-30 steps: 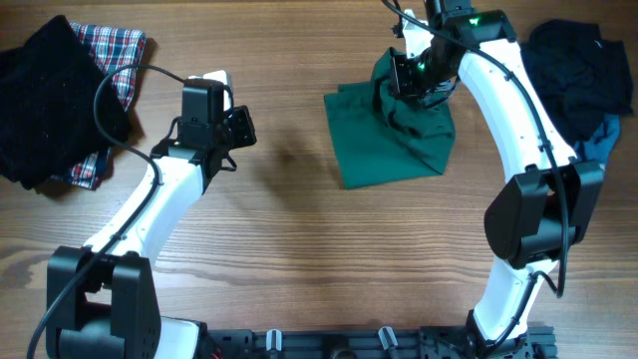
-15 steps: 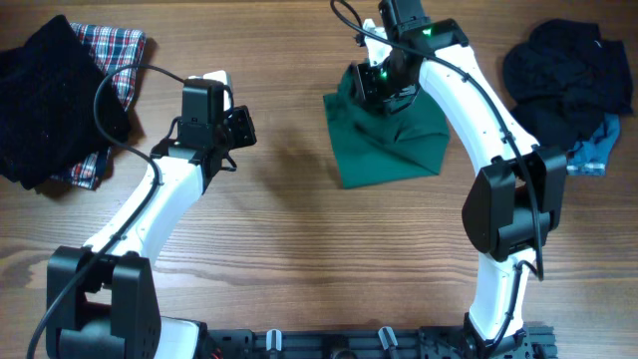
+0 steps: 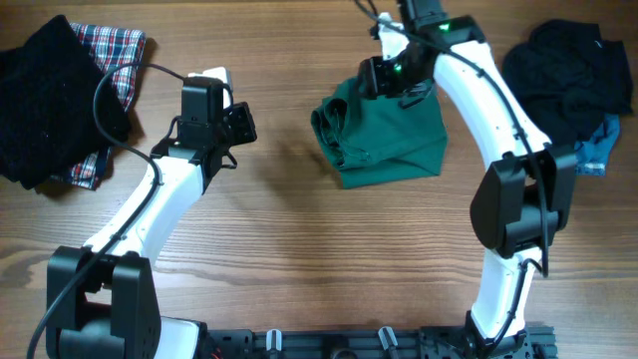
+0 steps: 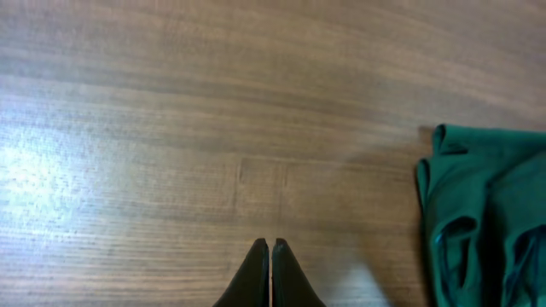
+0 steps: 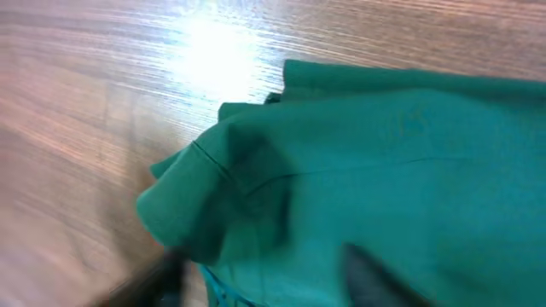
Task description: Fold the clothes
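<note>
While the right gripper [image 3: 391,80] hangs over the far edge of the green garment [image 3: 384,135], I judge that the step in hand is to spread this cloth flat before the next fold. The green garment lies on the wooden worktop [image 3: 299,249] a little right of the middle and closer to the far edge. Its right part looks quite flat, but its left side is bunched into a thick roll. In the right wrist view the fingers are only dark blurs at the bottom of the picture, so I cannot tell whether they are spread or pinching the cloth. The left gripper [image 4: 270,256] has its fingers pressed together with nothing between them. It hovers above bare wood, well apart from the cloth, toward the left side. To do the step well, the right arm should probably catch the bunched edge with all its layers together and draw it out low and slowly toward the left edge, so that the roll opens and does not drag the flat part with it. The left arm could press the near-left corner to hold it. The black pile [image 3: 568,70] waits at the far right corner, and the plaid shirt [image 3: 120,50] at the far left corner.
</note>
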